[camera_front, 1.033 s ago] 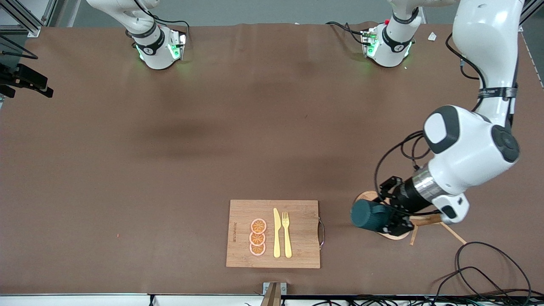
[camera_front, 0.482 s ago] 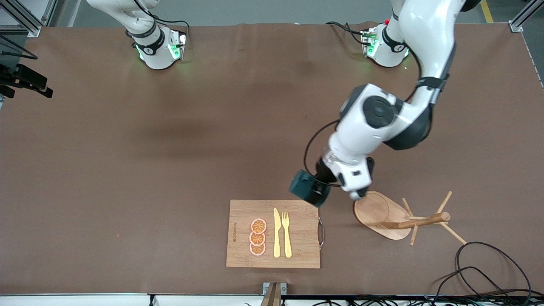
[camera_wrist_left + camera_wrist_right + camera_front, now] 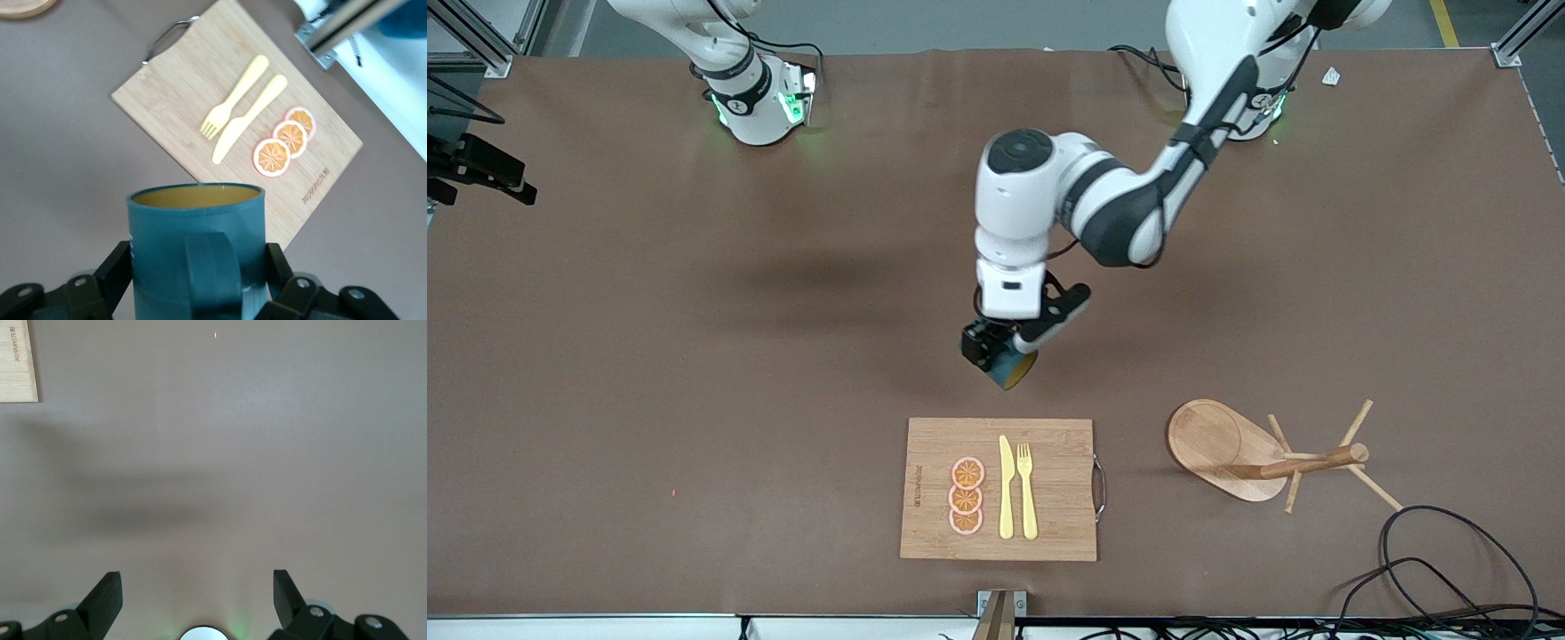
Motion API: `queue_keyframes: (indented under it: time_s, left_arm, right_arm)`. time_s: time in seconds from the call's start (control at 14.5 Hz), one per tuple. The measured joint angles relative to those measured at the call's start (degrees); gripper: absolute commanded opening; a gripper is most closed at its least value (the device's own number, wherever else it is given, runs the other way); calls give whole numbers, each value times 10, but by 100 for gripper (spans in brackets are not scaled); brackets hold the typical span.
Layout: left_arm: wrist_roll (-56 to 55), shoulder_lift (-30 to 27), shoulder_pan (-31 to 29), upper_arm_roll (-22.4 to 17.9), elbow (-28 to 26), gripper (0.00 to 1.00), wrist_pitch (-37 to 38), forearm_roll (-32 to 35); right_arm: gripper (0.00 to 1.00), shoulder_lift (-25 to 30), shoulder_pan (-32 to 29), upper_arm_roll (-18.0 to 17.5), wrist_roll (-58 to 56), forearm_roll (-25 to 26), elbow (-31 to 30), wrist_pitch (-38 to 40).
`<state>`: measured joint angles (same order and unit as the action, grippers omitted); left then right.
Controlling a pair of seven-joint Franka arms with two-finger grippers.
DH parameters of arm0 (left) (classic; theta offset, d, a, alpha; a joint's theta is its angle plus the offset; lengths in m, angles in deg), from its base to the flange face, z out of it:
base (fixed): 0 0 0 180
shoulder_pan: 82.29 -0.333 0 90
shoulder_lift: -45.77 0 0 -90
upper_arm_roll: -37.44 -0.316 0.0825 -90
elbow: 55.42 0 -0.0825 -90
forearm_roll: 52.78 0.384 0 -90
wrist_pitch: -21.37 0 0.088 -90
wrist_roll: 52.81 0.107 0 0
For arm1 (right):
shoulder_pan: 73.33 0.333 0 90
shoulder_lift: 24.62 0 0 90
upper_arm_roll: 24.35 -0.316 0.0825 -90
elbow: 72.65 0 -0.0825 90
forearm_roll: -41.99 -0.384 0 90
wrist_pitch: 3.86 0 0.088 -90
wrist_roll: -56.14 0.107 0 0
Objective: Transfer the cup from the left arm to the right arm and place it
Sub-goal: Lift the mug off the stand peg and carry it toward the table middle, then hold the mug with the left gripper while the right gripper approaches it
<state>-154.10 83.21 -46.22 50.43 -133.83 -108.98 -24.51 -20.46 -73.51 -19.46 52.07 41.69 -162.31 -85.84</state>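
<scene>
The dark teal cup (image 3: 1011, 368) hangs in the air over bare table, just past the cutting board's edge that lies farther from the front camera. My left gripper (image 3: 1000, 349) is shut on it. In the left wrist view the cup (image 3: 197, 233) shows its yellow-brown inside and its handle faces the camera, with a black finger (image 3: 115, 268) pressed on each side of the body. My right gripper (image 3: 197, 590) is open over bare brown table with nothing between its fingers (image 3: 105, 595). It shows at the left edge of the front view.
A bamboo cutting board (image 3: 1054, 444) carries a yellow knife (image 3: 1006, 489), a fork (image 3: 1027, 491) and three orange slices (image 3: 966, 496). A wooden mug stand (image 3: 1218, 440) lies toward the left arm's end. Black cables (image 3: 1449, 551) trail at that corner.
The left arm has carried the cup away from the wooden stand, past the cutting board's corner, to over the table's middle. The right gripper has stayed open.
</scene>
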Motion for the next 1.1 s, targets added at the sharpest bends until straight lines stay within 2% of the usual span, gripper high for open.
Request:
queue_keyframes:
  time_s: [0.34,0.69,0.83,1.1]
  left_arm:
    - [-17,43,62,-9,12,67,-1,153]
    - [-69,75,171,-99,15,66,-1,294]
    - [-119,86,197,-111,15,66,-1,376]
    - [-263,111,218,-111,15,63,2,583]
  right_arm:
    - [100,-17,0,0,0,0,1,0]
    - [100,-46,-1,0,0,0,6,-8]
    - [100,-55,-4,1,0,1,5,-12]
    - [100,-102,-25,2,0,1,6,-27]
